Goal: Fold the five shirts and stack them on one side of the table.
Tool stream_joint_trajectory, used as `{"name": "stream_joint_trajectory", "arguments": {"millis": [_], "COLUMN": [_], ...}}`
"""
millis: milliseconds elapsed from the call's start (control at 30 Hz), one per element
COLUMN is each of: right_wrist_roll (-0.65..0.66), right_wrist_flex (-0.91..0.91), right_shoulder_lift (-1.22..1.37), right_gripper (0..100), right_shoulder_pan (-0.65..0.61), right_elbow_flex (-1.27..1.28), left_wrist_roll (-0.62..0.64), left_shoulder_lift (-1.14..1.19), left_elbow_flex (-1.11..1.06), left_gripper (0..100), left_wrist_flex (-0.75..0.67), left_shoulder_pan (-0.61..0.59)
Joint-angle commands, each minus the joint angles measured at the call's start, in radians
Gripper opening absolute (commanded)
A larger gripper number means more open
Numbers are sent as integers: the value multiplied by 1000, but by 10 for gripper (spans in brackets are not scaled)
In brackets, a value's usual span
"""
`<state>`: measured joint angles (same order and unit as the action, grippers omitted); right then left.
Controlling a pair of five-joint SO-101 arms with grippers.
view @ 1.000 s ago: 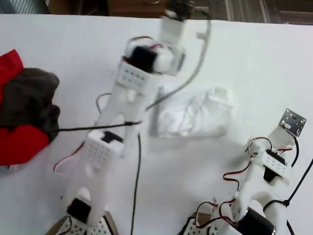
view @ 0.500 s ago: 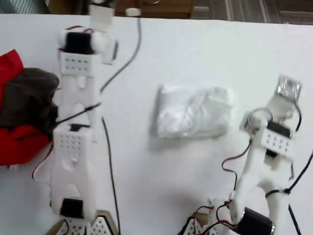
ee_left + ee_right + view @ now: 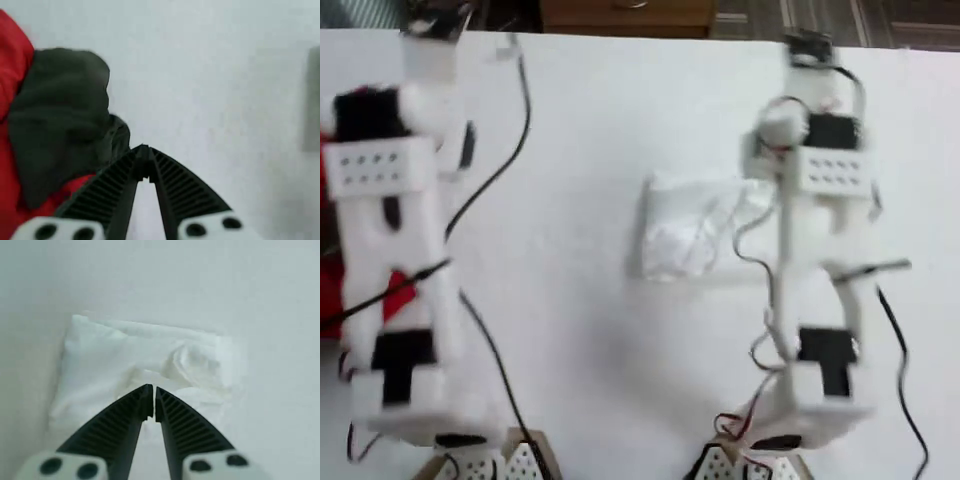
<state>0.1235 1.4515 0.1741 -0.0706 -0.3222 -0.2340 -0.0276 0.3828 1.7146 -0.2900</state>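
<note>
Your right gripper (image 3: 153, 402), tips together and empty, hangs over the folded white shirt (image 3: 140, 360). Your left gripper (image 3: 145, 165), also pinched on nothing, is well away from that shirt, by the dark shirt (image 3: 60, 120) and red shirt (image 3: 12, 60). Stacking looks next: open the jaws first.

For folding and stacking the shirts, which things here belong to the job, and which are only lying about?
Belong to the job: white folded shirt; dark grey shirt; red shirt; left gripper; right gripper, both shut.
Only around: table; wooden furniture behind it.
</note>
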Motion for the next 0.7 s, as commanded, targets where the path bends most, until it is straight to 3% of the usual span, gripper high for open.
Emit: {"name": "stream_joint_trajectory", "arguments": {"millis": [0, 200, 367, 667], "right_wrist_roll": [130, 239, 244, 241], "right_wrist_flex": [82, 143, 157, 320], "right_shoulder_lift": [142, 352, 384, 380], "right_gripper": [21, 21, 21, 20], "right_shoulder_pan": [-102, -128, -110, -82], "right_elbow_flex": [-167, -209, -209, -195], "left_wrist_roll": [-55, -135, -140, -135], "left_shoulder_lift": [-166, -278, -311, -310], "left_elbow_flex": [-305, -621, -773, -1144], "left_gripper": [26, 26, 26, 26], "left_wrist_flex": [-106, -203, -339, -818], "left_shoulder_pan": [-104, -219, -218, -196]}}
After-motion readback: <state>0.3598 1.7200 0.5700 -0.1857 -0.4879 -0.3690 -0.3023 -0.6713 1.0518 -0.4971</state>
